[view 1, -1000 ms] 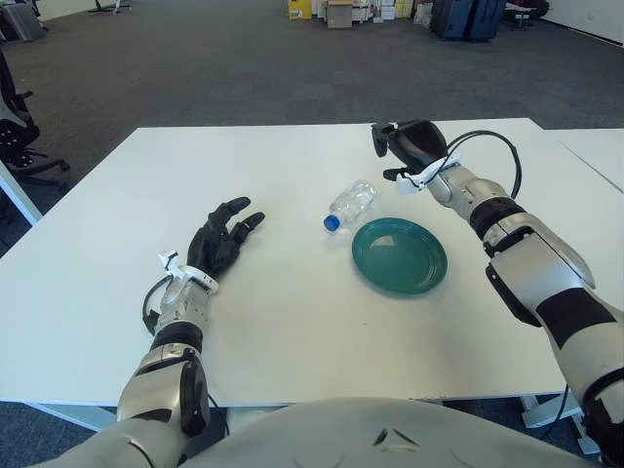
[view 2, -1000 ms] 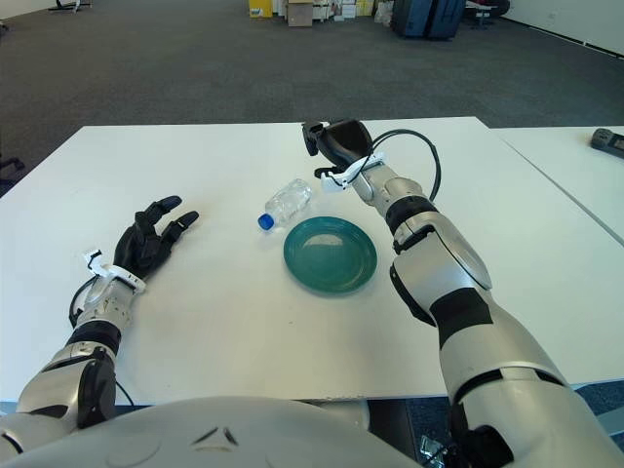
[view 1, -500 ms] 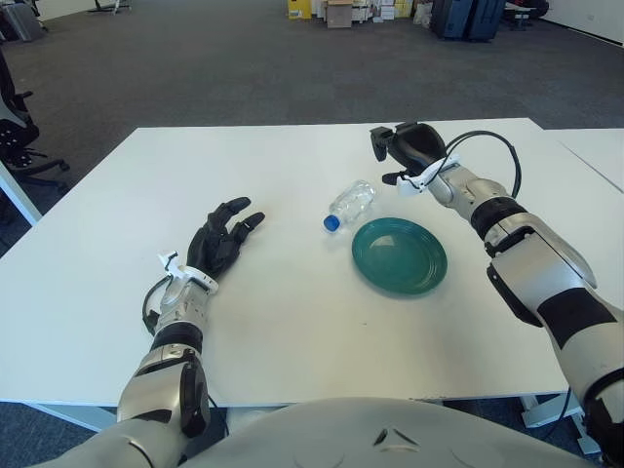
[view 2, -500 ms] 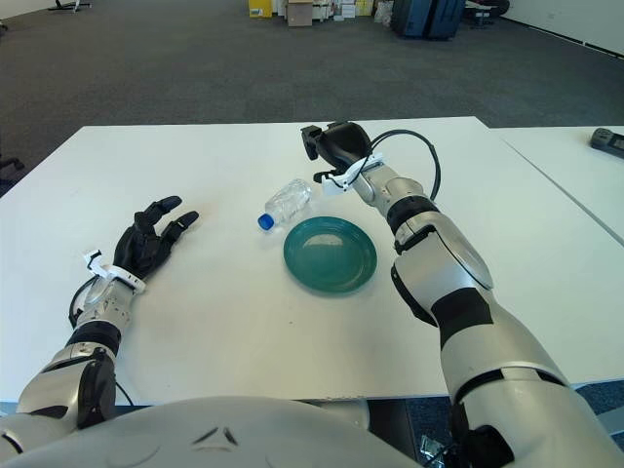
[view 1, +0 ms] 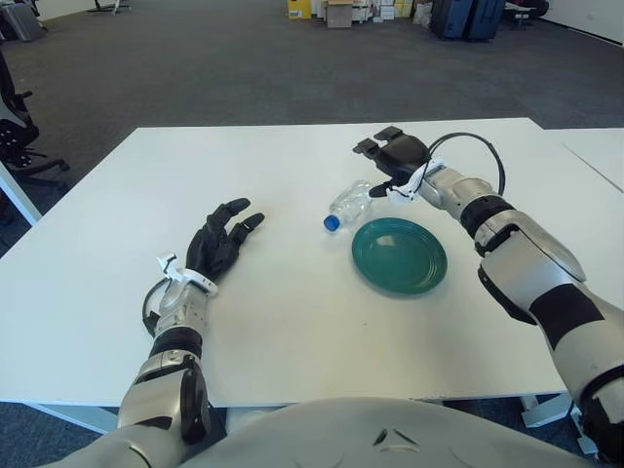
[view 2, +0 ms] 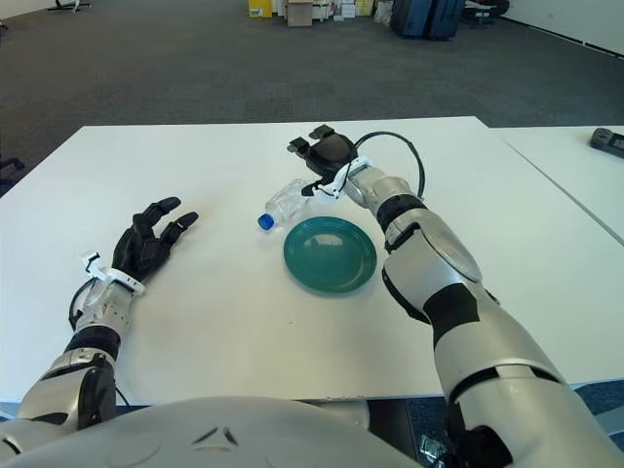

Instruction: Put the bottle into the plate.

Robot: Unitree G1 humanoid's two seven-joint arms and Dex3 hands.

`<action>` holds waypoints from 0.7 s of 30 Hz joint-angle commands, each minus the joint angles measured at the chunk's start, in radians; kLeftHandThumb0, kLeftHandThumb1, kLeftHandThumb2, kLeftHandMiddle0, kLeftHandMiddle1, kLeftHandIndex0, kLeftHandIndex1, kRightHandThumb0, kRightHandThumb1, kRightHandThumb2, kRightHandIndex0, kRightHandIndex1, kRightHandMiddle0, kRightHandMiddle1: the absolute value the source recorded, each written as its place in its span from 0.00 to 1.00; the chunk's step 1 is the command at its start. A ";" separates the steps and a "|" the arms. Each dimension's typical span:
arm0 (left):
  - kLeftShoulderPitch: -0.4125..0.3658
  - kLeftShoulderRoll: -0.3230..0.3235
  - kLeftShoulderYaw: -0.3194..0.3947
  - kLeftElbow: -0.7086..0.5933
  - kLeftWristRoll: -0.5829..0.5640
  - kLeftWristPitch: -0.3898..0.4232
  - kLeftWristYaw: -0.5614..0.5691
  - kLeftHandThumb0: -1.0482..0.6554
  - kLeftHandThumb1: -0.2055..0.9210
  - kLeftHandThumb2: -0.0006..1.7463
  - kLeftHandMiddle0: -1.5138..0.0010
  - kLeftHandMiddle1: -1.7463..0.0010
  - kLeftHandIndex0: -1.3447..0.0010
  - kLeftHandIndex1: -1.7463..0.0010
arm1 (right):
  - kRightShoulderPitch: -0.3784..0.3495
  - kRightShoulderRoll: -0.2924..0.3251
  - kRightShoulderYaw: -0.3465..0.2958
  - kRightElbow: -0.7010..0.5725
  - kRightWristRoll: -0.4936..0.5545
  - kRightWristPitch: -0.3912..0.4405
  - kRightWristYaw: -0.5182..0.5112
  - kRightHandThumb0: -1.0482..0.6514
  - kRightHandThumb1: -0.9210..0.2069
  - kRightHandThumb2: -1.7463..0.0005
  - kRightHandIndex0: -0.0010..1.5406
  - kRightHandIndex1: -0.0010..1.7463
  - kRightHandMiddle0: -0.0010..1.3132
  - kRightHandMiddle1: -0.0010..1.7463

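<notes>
A clear plastic bottle [view 1: 350,203] with a blue cap lies on its side on the white table [view 1: 292,312], cap pointing toward me. Just right of it sits a round dark-green plate [view 1: 399,254], with nothing in it. My right hand [view 1: 388,156] hovers just behind and right of the bottle's base, fingers spread and holding nothing. My left hand [view 1: 220,239] shows at the left of the table, well away from the bottle, fingers extended.
A second white table [view 1: 595,151] adjoins on the right, with a small dark device [view 2: 607,139] on it. An office chair [view 1: 15,127] stands off the left edge. Boxes and cases line the far wall.
My right hand has moved left and down toward the bottle's base, and its fingers have spread. Bottle, plate and left hand have not moved.
</notes>
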 commanded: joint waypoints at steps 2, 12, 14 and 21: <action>0.036 -0.014 0.006 -0.019 -0.009 0.026 -0.005 0.08 1.00 0.54 0.60 0.42 0.75 0.33 | -0.010 0.028 0.018 0.016 -0.013 0.022 -0.005 0.00 0.00 0.64 0.00 0.00 0.00 0.00; 0.096 -0.036 0.007 -0.120 -0.018 0.044 0.006 0.09 1.00 0.54 0.59 0.41 0.74 0.33 | 0.027 0.078 0.047 0.042 -0.019 0.060 -0.005 0.00 0.00 0.64 0.00 0.00 0.00 0.00; 0.109 -0.041 0.007 -0.144 -0.022 0.052 0.010 0.08 1.00 0.54 0.59 0.41 0.74 0.33 | 0.036 0.090 0.053 0.047 -0.020 0.070 -0.003 0.00 0.00 0.64 0.00 0.00 0.00 0.00; 0.161 -0.060 0.004 -0.237 -0.039 0.081 0.031 0.09 1.00 0.54 0.59 0.40 0.73 0.32 | 0.051 0.116 0.070 0.055 -0.023 0.086 0.004 0.00 0.00 0.63 0.00 0.00 0.00 0.00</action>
